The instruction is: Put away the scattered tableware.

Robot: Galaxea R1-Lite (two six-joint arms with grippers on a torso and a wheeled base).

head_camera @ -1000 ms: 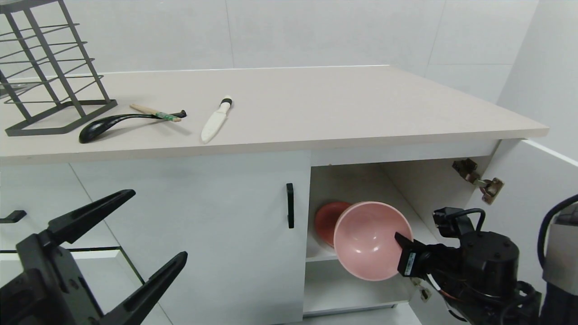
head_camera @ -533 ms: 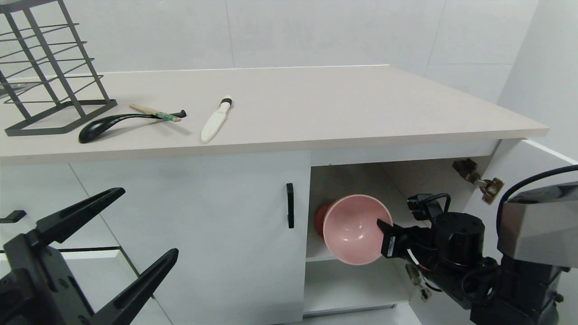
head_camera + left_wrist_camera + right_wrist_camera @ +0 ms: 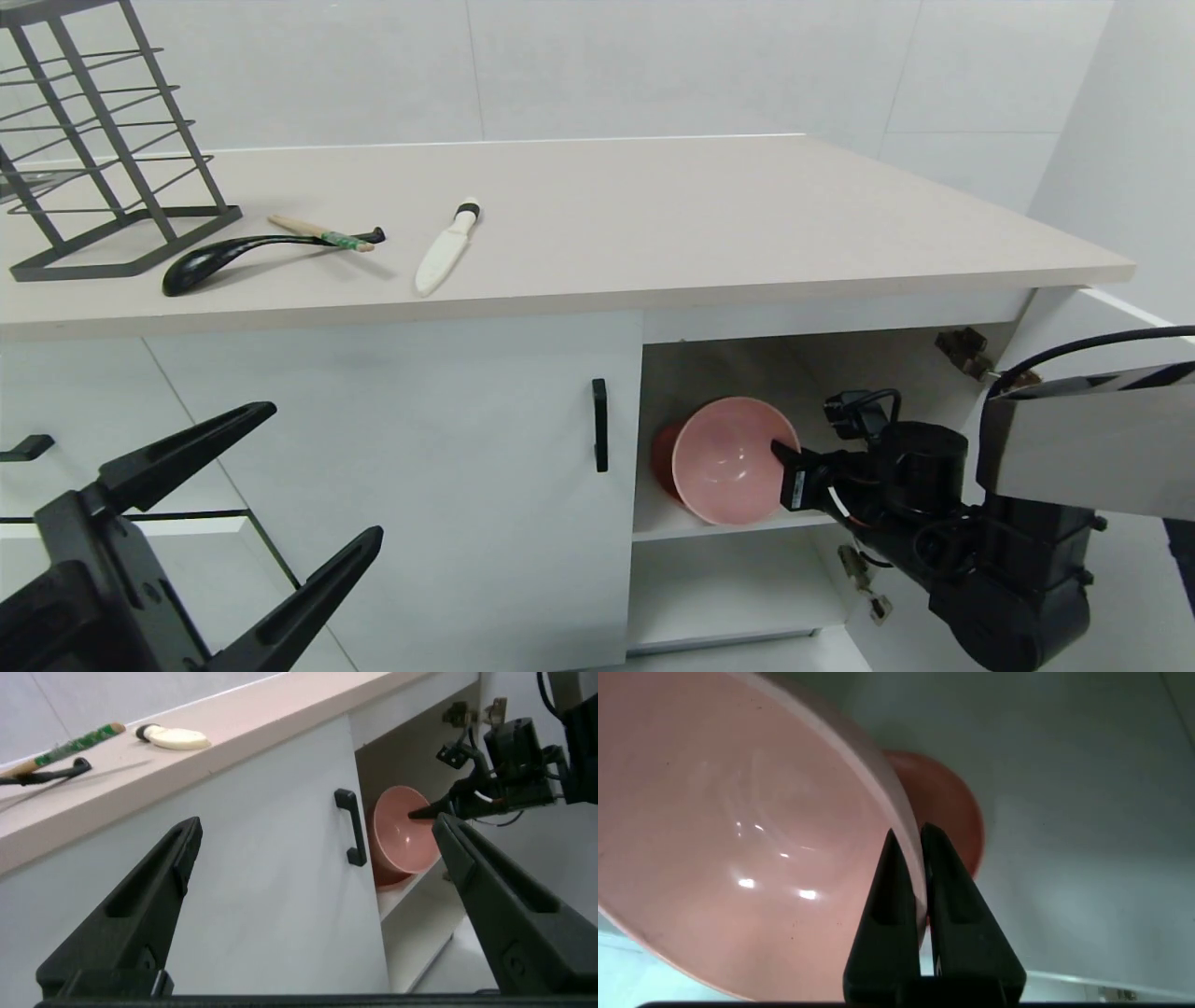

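Where R fingers pinch, pink bowl rim sits between.

L gripper spread wide, black door handle ahead, pink bowl tilted in cupboard, R gripper on rim

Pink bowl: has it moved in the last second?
Yes. Held by the right gripper, the pink bowl has shifted left and down, closer to the black door handle, into the cabinet toward the red bowl.

Place: kitchen | signs: beige worktop above the left gripper, white cupboards facing it — wire dish rack, ladle and knife up there, tiled wall beyond.
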